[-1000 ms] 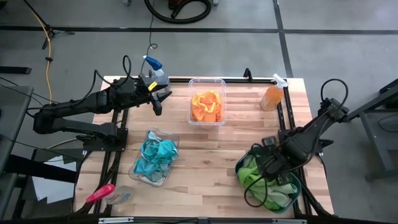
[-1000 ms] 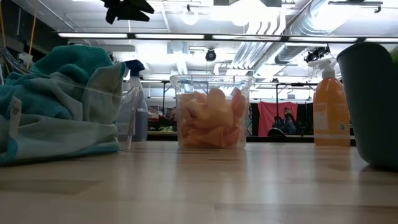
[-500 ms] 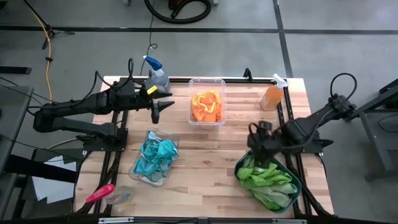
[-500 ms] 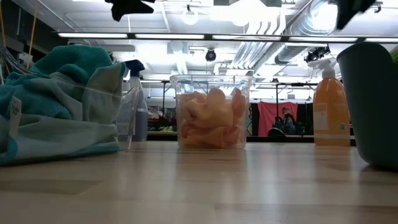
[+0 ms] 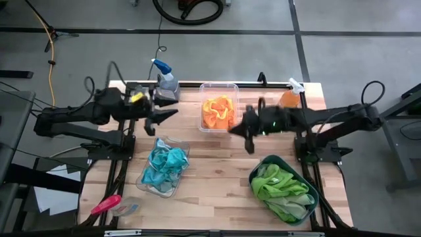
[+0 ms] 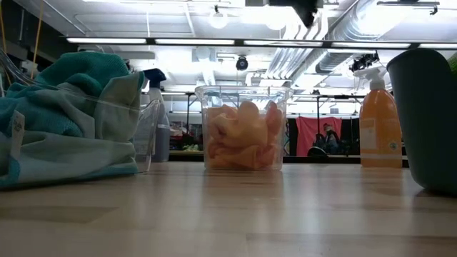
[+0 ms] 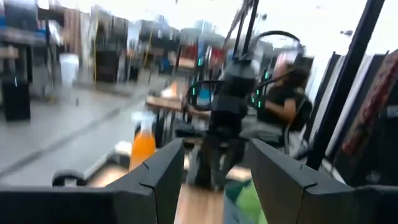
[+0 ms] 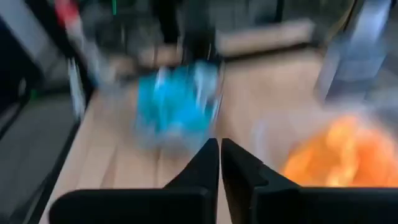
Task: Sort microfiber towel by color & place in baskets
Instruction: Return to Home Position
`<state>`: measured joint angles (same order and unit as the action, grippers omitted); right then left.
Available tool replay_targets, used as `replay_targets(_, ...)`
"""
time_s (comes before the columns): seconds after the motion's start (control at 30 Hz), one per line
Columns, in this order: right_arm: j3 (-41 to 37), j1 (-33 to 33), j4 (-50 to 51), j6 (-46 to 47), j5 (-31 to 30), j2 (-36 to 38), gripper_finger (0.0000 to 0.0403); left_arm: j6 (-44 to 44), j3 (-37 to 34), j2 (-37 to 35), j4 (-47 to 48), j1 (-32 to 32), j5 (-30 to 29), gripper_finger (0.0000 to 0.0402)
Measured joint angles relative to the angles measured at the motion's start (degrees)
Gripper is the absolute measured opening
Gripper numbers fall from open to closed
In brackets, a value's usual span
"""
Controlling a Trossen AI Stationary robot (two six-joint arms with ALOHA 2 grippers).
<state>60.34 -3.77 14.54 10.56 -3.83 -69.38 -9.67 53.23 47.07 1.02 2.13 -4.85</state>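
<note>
Three containers sat on the pale wooden table [image 5: 217,164] in the overhead view. At the back centre, a clear deep rectangular plastic tub [image 5: 219,86] held bright orange microfiber towels [image 5: 219,112]. At the front left, a clear shallow rounded-corner dish [image 5: 172,141] held light blue microfiber towels [image 5: 164,164]. At the front right, a dark teal plastic basin [image 5: 252,178] held lime green microfiber towels [image 5: 279,187]. The left gripper [image 5: 160,116] hung above the table's back left, to the left of the tub and near a blue-capped spray bottle [image 5: 164,74]. The right gripper [image 5: 245,135] reached in from the right, above bare wood just beside the tub, its arm passing an orange spray bottle [image 5: 288,100]. A pink-handled tool [image 5: 105,205] lay at the front left corner.

Level with the table top, the dish of blue towels filled the left side. The tub of orange towels stood in the middle, farther back, and the basin's dark wall closed off the right edge. Both spray bottles stood behind them.

From the left wrist, two dark fingers [image 7: 163,177] stood well apart with nothing between them. Beyond them were the other arm, the orange spray bottle and a seated person [image 7: 283,93].

From the right wrist, the two fingers [image 8: 205,165] were pressed almost together and held nothing. The blue towels lay ahead and the orange towels off to one side.
</note>
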Motion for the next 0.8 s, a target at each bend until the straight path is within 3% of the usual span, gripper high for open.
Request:
replay_targets(0.13, 2.86, 3.87, -7.62, -5.12, 1.07, 0.00, 0.0022, 3.09, 0.02, -1.56, -2.96, -0.05, -0.21, 0.0168)
replay_targets(0.23, 4.34, 6.06, -12.30, -9.21, 1.98, 0.00, 0.0006, 4.24, 0.02, -1.82, -3.11, 0.06, -1.09, 0.0168)
replay_targets(0.47, 4.54, 11.03, -19.58, -8.96, 9.32, -0.04, 0.0001, 4.56, 0.00, -1.43, -2.87, 0.02, -0.36, 0.0163)
replay_targets(0.67, 4.53, 13.45, -19.55, -5.88, 11.86, -0.07, 0.0001, 5.44, -0.41, -2.07, -2.60, 0.00, 3.13, 0.0121)
replay_targets(0.8, 4.53, 13.57, -19.55, -5.46, 11.89, -0.07, 0.0000, 4.38, -5.55, -3.21, -6.75, 0.00, 4.62, 0.0080)
